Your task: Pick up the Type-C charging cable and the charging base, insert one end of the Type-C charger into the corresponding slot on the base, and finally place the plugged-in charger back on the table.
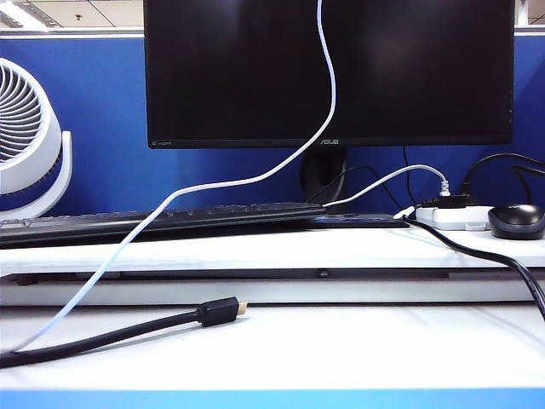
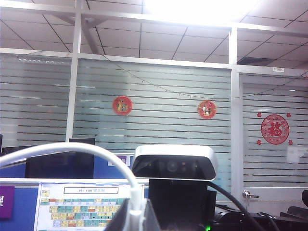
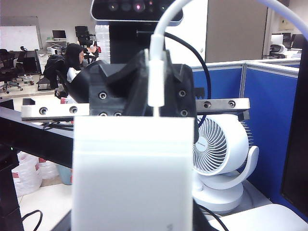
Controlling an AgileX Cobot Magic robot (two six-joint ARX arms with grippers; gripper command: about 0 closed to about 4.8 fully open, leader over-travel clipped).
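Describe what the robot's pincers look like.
The left pincer, facing the right wrist camera, is black angular plastic with round screw heads, on a silver crossbar with screws. A silver-edged dark camera and a black cable sit above it. The right pincer's fingers are not visible.

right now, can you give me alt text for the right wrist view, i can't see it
Close up, the right gripper holds the white charging base, filling the lower middle of the frame. The left gripper, black, faces it, pinching the Type-C charging cable with its plug pointing into the base's top edge. Behind are a white desk fan, blue partitions and an office.
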